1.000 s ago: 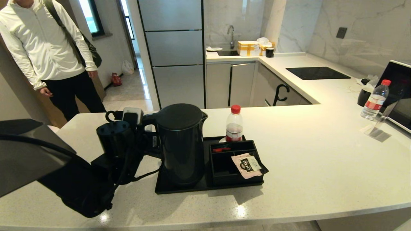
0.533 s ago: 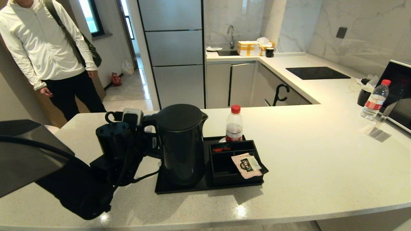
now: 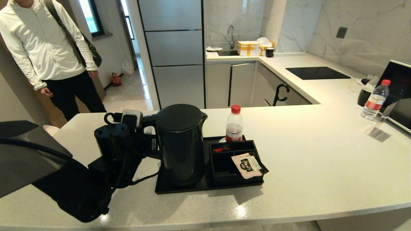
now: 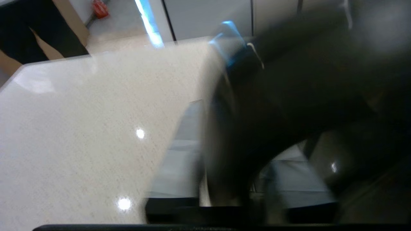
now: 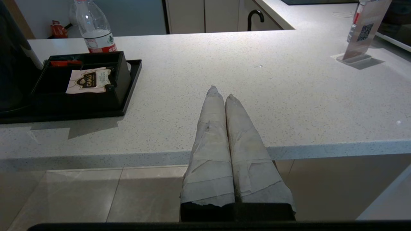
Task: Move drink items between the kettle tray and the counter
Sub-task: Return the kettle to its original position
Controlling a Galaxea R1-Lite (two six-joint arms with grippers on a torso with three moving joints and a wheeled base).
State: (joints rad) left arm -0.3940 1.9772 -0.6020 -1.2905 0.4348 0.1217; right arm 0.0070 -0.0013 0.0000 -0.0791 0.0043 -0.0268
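Tall matte-black electric kettle (image 3: 181,144), flat-lidded, upright on its round base at the left end of the flat black rectangular tray (image 3: 179,189). Handle side turned toward the left hand (image 3: 151,141), right up against that loop handle, which is opening, presumably to let go; grip state impossible to tell, wrist camera filled by dark kettle bulk. Small clear plastic bottle with red cap and label (image 3: 234,123) upright at the tray's far edge, just behind the divided compartments; on the tray or just off it, unclear. Pink tea sachet (image 3: 247,165) draped over the compartment wall. Pale grey speckled stone table (image 3: 321,154) broad and glossy to the right. Right hand (image 5: 221,93) parked low before the table's near edge, taped fingers (image 5: 210,128) pressed together, nothing held.
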